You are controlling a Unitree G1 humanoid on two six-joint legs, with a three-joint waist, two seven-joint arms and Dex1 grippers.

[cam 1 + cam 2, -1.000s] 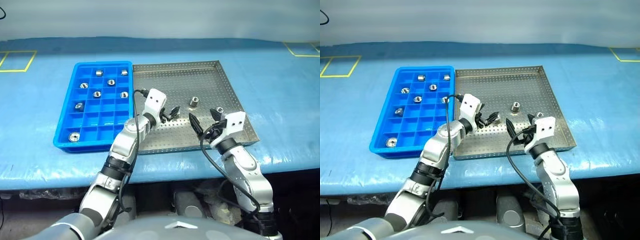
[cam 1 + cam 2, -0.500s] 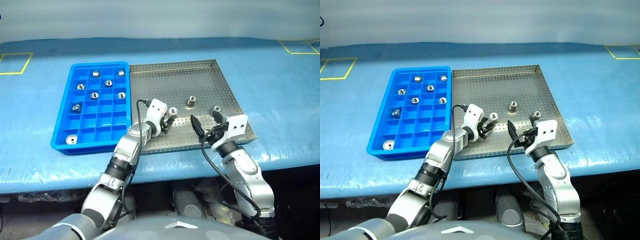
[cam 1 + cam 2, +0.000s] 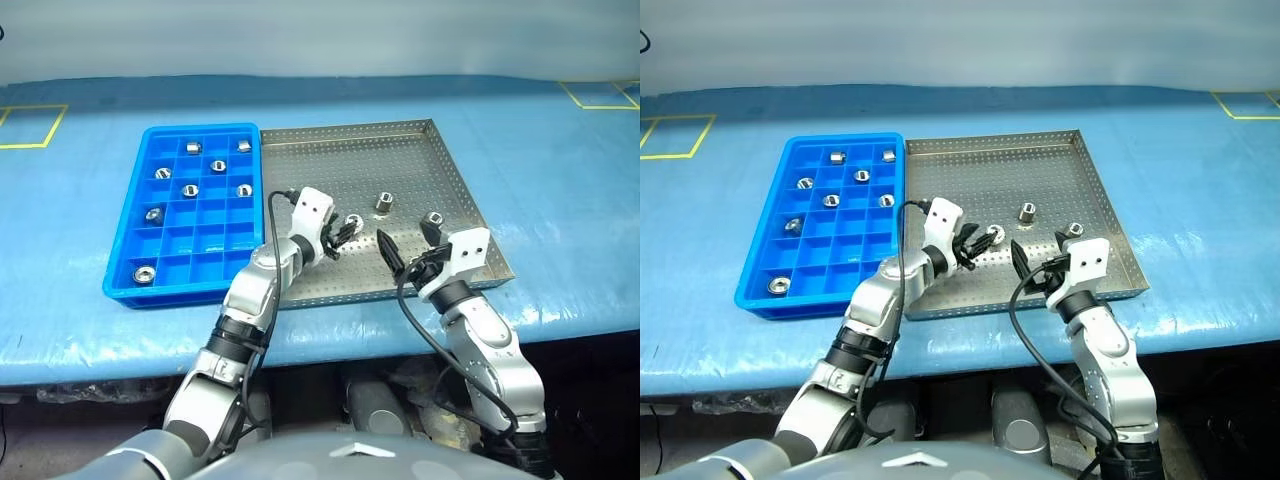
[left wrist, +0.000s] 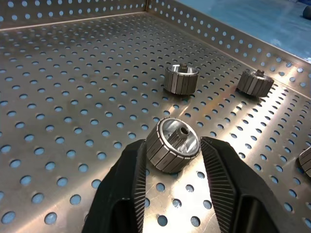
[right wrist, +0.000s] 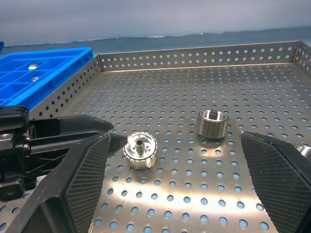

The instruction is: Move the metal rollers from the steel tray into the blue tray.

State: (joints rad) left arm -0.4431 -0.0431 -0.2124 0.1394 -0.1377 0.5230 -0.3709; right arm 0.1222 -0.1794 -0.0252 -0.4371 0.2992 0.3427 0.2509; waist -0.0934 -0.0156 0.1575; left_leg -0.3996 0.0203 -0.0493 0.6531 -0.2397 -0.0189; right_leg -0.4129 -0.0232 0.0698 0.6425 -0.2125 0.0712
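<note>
The steel tray [image 3: 400, 150] lies touching the right side of the blue tray [image 3: 135, 240], which holds eight metal rollers [image 3: 190, 189]. On the steel tray, the left gripper [image 4: 172, 167] has its fingers around one roller [image 4: 173, 145], not clearly clamped. The right gripper [image 3: 407, 238] hovers near it, spread wide, empty. Two other rollers [image 3: 384, 202] lie beyond the grippers.

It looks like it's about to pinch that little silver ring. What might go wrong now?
The small ribbed silver roller lies tilted between the left gripper's black fingers, so it might squirt out as they close. Freed, it could roll across the perforated steel tray toward the other rollers.
</note>
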